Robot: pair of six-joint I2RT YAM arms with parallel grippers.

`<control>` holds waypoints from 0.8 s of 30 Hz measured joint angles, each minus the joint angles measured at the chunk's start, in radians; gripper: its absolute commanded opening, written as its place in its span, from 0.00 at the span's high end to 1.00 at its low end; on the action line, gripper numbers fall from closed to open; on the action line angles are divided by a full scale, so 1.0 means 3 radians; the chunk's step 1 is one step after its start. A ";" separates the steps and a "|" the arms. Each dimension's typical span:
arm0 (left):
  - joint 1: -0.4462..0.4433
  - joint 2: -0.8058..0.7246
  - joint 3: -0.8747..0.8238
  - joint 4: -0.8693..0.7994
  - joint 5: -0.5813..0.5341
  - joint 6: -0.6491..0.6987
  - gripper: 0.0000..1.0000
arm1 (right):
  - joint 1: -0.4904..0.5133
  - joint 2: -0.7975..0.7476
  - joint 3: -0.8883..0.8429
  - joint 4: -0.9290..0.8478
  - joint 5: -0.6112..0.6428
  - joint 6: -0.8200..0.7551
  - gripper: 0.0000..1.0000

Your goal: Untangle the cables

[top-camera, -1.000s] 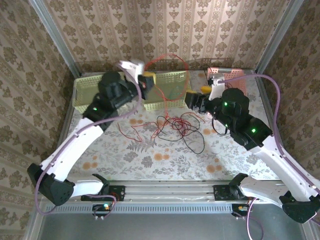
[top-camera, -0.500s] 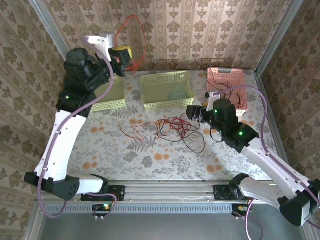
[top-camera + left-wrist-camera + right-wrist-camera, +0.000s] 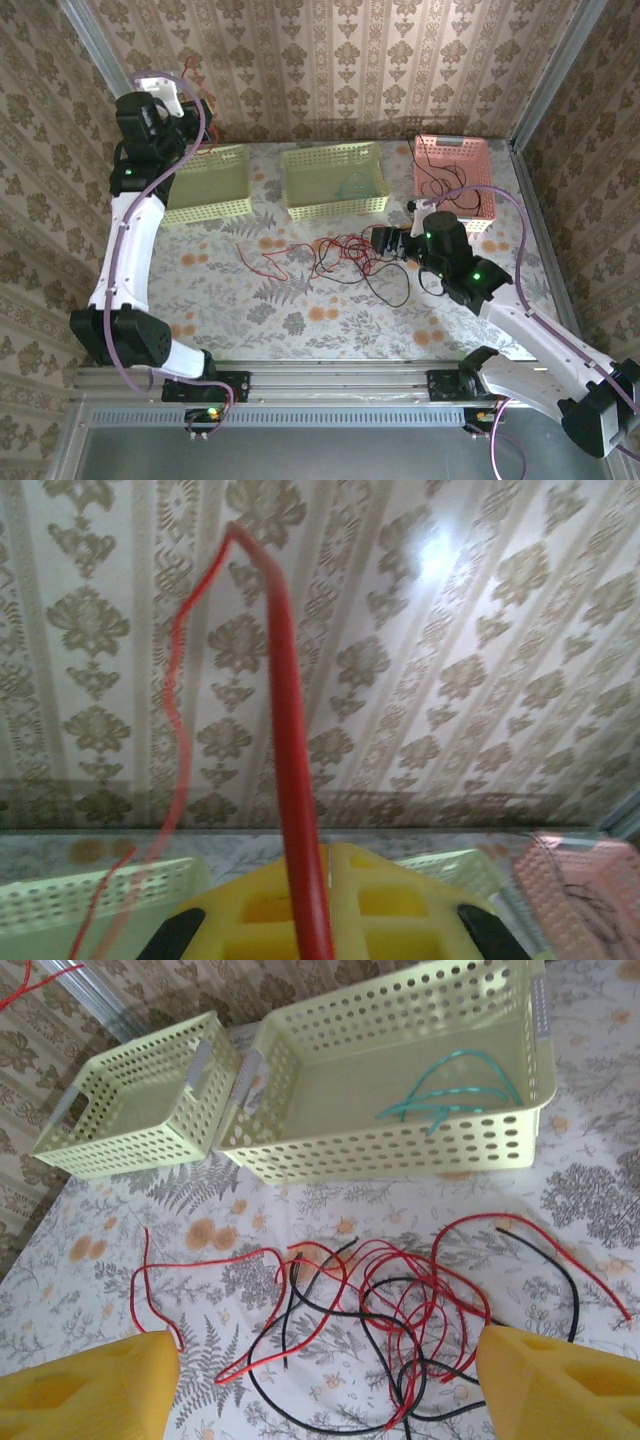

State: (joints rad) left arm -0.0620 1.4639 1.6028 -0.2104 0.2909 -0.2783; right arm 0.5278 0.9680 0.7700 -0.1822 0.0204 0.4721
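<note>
**Top external:** left arm (image 3: 128, 240) raised against the far-left wall. The right gripper (image 3: 384, 243) is just beside the tangle of red and black cables (image 3: 345, 256) on the table (image 3: 300, 322).

**Left wrist:** left gripper (image 3: 315, 925) clamped on 1 red cable (image 3: 293, 810).

**Right wrist:** the right gripper's jaws are spread wide and empty above the tangle. 1 teal cable (image 3: 448, 1090) lies in the green basket (image 3: 400, 1152).

Loose tangle of red and black cables (image 3: 390, 1310) flat on table (image 3: 300, 320); teal cable (image 3: 445, 1095) looped in middle green basket (image 3: 400, 1150); black cable (image 3: 438, 172) in pink basket (image 3: 455, 142); one red cable (image 3: 295, 780) lifted upright.
</note>
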 measured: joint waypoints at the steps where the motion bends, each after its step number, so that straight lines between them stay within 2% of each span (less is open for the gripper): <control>1: 0.0014 0.0045 -0.0025 0.0051 -0.0013 0.0074 1.00 | -0.0004 0.0000 -0.0027 0.0009 -0.0014 0.0003 0.21; 6: 0.0066 0.0239 -0.0223 0.0366 -0.0062 0.0360 1.00 | -0.0019 0.0064 -0.0074 0.0070 -0.0081 0.0009 0.21; 10: 0.0249 0.0487 -0.0474 0.0680 -0.0046 0.0448 1.00 | -0.0038 0.0169 -0.0084 0.0126 -0.0158 0.0008 0.22; 17: 0.0561 0.0907 -0.1015 0.1025 -0.0043 0.0412 1.00 | -0.0066 0.0272 -0.0086 0.0175 -0.0220 -0.0015 0.22; 21: 0.0652 0.1066 -0.1072 0.1040 0.0001 0.0298 1.00 | -0.0094 0.0314 -0.0086 0.0197 -0.0245 -0.0015 0.22; 22: 0.0670 0.1099 -0.1054 0.1022 0.0013 0.0256 0.89 | -0.0094 0.0328 -0.0086 0.0211 -0.0249 -0.0015 0.22; 23: 0.0674 0.1128 -0.1031 0.1002 0.0019 0.0207 0.62 | -0.0094 0.0338 -0.0086 0.0223 -0.0258 -0.0015 0.22; 24: 0.0679 0.1148 -0.1015 0.0984 0.0018 0.0178 0.44 | -0.0094 0.0348 -0.0086 0.0228 -0.0261 -0.0015 0.22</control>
State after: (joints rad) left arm 0.1417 1.8084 1.2984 0.0849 0.2962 -0.2249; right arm 0.4995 1.0725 0.7441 -0.1139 -0.0578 0.4675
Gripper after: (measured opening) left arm 0.142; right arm 0.779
